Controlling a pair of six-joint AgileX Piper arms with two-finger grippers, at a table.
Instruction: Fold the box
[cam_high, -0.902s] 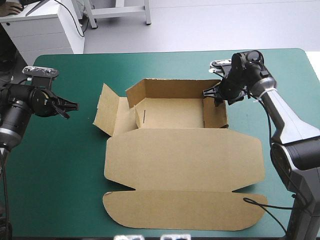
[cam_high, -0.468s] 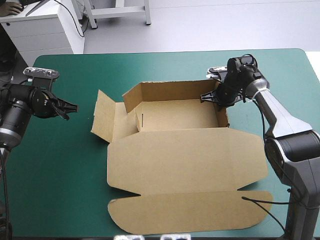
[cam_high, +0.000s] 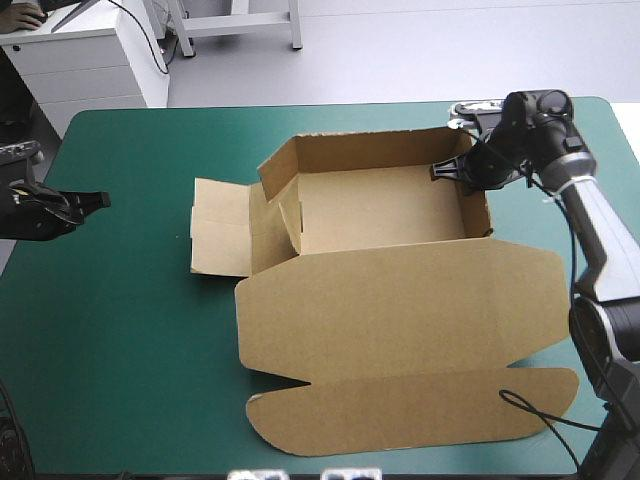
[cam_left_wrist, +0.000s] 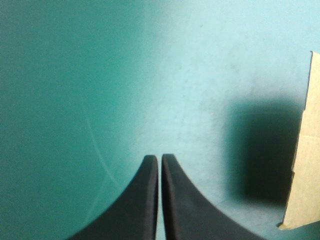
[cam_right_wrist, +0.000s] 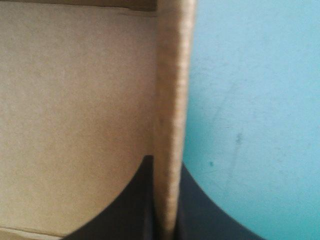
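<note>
Jaws of the right gripper (cam_right_wrist: 165, 162) clamp the right wall (cam_right_wrist: 168, 90) of the box (cam_high: 390, 310), which sits mid-table (cam_high: 130, 330) toward its right edge; best to hold that wall upright without crushing it, while the left gripper (cam_left_wrist: 159, 157), pinched empty by the left edge, waits.

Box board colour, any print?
Plain brown, no print visible on the flat-lidded cardboard box; high view shows it best.

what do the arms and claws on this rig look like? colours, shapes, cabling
Left claw and right claw: each has two slim black fingers tapering to the tips. The right arm has a black wrist housing, then smooth silver-grey tubular links and darker grey joints. A thin black cable trails from it. Little of the left arm shows, and that part is black. No markings visible.
</note>
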